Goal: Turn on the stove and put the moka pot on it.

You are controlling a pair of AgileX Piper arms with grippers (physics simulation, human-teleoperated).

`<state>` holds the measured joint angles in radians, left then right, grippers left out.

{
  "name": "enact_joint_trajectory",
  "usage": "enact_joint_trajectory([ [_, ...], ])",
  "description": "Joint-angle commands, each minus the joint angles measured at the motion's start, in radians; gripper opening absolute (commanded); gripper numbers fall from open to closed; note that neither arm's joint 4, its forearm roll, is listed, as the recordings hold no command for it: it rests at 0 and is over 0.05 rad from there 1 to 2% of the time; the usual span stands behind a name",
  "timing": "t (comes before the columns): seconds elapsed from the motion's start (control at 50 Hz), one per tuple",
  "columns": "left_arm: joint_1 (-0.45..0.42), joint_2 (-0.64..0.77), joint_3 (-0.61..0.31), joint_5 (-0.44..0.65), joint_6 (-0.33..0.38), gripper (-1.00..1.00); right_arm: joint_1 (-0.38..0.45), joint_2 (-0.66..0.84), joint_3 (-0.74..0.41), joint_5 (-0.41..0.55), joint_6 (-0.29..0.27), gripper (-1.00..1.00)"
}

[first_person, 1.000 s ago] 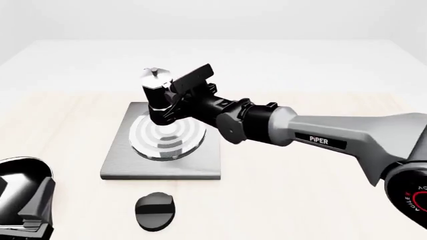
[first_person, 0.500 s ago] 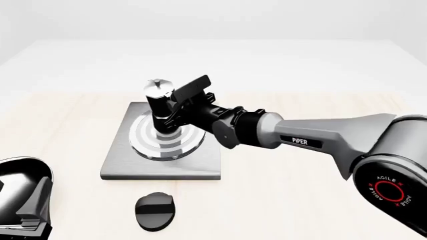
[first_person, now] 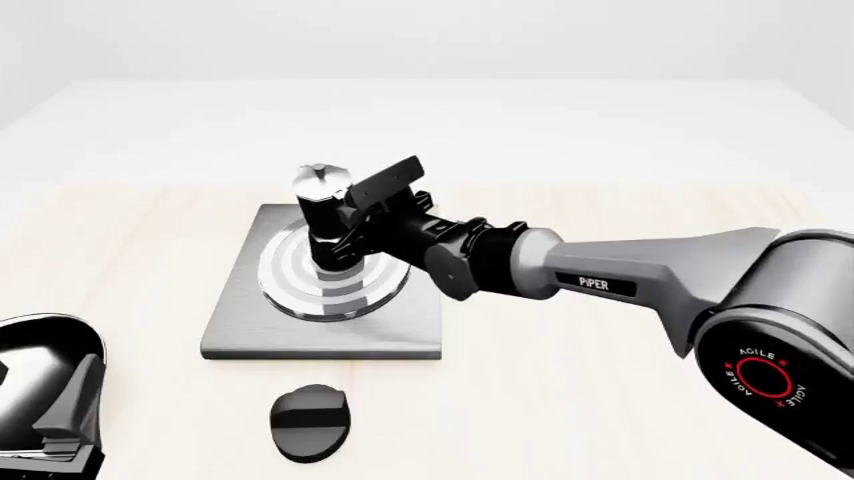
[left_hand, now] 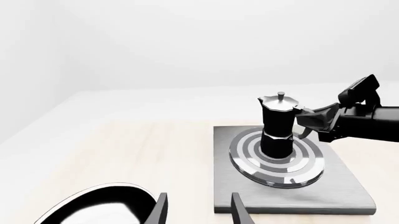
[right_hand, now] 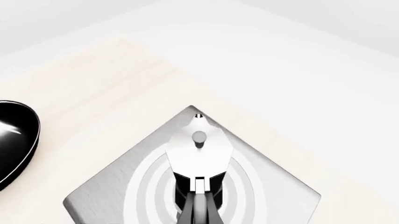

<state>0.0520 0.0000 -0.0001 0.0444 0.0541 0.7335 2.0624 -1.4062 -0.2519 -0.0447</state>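
Note:
The moka pot (first_person: 319, 212) stands upright on the silver burner rings (first_person: 296, 280) of the grey stove slab (first_person: 320, 335). My right gripper (first_person: 352, 226) is shut on the pot's black handle from the right side. In the right wrist view its fingers (right_hand: 199, 207) close on the handle just behind the silver lid (right_hand: 198, 147). The left wrist view shows the pot (left_hand: 277, 126) centred on the rings, with the right gripper (left_hand: 309, 119) at its handle. The black oval knob (first_person: 310, 421) lies in front of the stove. My left gripper (left_hand: 198, 211) is open and empty, at the front left.
A black frying pan (first_person: 38, 345) sits at the table's front left by my left gripper (first_person: 60, 430); it also shows in the left wrist view (left_hand: 93, 205) and the right wrist view (right_hand: 14, 140). My right arm (first_person: 627, 280) spans the table's right half.
My right gripper has lowered the moka pot from above the back of the stove down onto the burner rings, and the pot now stands upright. The left arm has not moved.

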Motion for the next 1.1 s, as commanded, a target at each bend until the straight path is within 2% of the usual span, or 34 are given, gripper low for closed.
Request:
enact_joint_trajectory([
  [0.02, 0.000, 0.000, 0.000, 0.000, -0.002, 1.00, 0.007, 0.002, 0.000, 0.000, 0.013, -1.00],
  [0.18, 0.001, 0.000, 0.000, -0.002, -0.002, 1.00, 0.017, -0.002, 0.004, 0.005, 0.024, -1.00],
  [0.2, 0.001, 0.000, 0.000, -0.002, -0.003, 1.00, 0.019, -0.005, 0.005, 0.008, 0.025, 1.00],
  [0.32, 0.000, 0.000, 0.000, -0.003, -0.005, 1.00, 0.016, -0.033, 0.013, 0.023, 0.023, 1.00],
  [0.64, -0.002, 0.000, 0.000, -0.008, -0.001, 1.00, 0.016, -0.163, 0.077, 0.048, -0.027, 1.00],
  [0.84, -0.004, 0.000, 0.000, -0.002, -0.001, 1.00, 0.020, -0.292, 0.129, 0.082, -0.068, 1.00],
  [1.1, -0.010, 0.000, 0.000, -0.003, 0.000, 1.00, -0.005, -0.485, 0.229, 0.112, -0.088, 1.00],
])
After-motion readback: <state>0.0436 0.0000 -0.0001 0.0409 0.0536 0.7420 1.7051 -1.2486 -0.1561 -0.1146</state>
